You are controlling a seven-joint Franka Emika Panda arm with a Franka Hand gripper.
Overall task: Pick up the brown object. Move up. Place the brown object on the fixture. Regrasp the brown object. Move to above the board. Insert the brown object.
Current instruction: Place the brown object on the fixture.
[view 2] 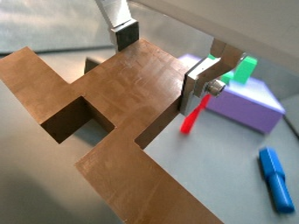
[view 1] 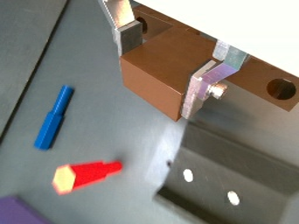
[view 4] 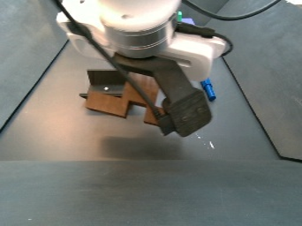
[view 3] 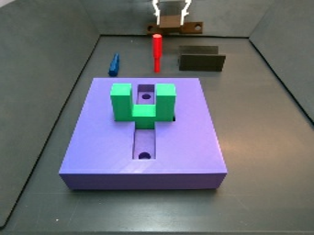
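Observation:
The brown object (view 1: 158, 83) sits between the fingers of my gripper (view 1: 167, 66), which is shut on it, with a silver plate pressed on each side. It fills much of a wrist view (view 2: 111, 109) and shows a round hole near one end. In a side view my gripper (view 3: 170, 18) is at the far end of the floor, behind the red peg (view 3: 157, 48). The fixture (view 3: 203, 62), a dark open channel, stands just to the right of that spot. The lilac board (view 3: 185, 147) with its green block (view 3: 141, 101) lies nearer the camera.
A blue peg (view 3: 113, 62) lies left of the red peg, beside the board's far corner. Both pegs also show in a wrist view: blue peg (view 1: 52, 116), red peg (view 1: 87, 175). Dark walls ring the floor. The arm's body (view 4: 141, 26) hides much of a side view.

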